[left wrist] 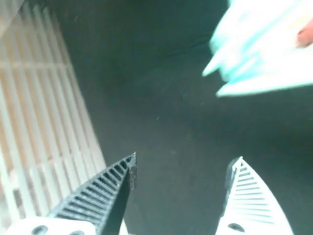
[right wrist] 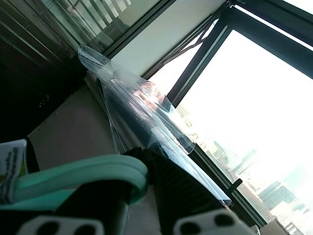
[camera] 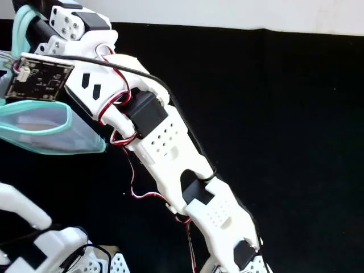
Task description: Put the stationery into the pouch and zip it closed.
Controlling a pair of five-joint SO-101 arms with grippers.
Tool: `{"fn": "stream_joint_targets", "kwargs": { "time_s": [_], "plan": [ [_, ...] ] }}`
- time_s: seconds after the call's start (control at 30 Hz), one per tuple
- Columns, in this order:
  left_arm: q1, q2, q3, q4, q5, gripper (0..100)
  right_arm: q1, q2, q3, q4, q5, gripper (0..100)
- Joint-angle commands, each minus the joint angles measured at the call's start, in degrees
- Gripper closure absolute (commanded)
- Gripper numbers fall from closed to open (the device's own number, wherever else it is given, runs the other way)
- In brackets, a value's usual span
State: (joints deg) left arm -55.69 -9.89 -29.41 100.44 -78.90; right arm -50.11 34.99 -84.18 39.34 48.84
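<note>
The pouch [camera: 42, 133] is clear plastic with a teal trim and hangs lifted above the black table at the far left. Pale items show faintly inside it. My right arm [camera: 170, 148] stretches across the table to it, with the wrist camera board [camera: 40, 77] above the pouch. My right gripper [right wrist: 142, 161] is shut on the teal edge [right wrist: 78, 176], and the clear pouch wall [right wrist: 142, 112] sticks out beyond the jaws. My left gripper [left wrist: 183, 164] is open and holds nothing, low over the black cloth. The pouch [left wrist: 264, 54] is blurred ahead of it, with something red [left wrist: 305, 34] inside.
A white barred rack [left wrist: 39, 122] borders the black cloth beside my left gripper. My left arm [camera: 34, 239] sits at the near left corner. A white wall [camera: 227, 14] runs behind the table. A window [right wrist: 254, 122] is behind the lifted pouch.
</note>
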Motion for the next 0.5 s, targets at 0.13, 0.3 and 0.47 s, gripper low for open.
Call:
{"fn": "stream_joint_targets", "kwargs": {
  "time_s": [0.13, 0.3, 0.47],
  "plan": [
    [8.75, -1.10, 1.63, -1.41, -13.36, 70, 0.57, -0.66, -2.24, -0.04, 0.97, 99.3],
    [12.62, 3.56, 1.27, -2.90, -13.19, 70, 0.57, -0.66, -2.24, 0.04, 1.23, 99.3],
    [17.01, 4.26, 1.54, -2.90, -13.19, 70, 0.66, -0.57, -2.24, 0.04, 1.23, 99.3]
  ]
}}
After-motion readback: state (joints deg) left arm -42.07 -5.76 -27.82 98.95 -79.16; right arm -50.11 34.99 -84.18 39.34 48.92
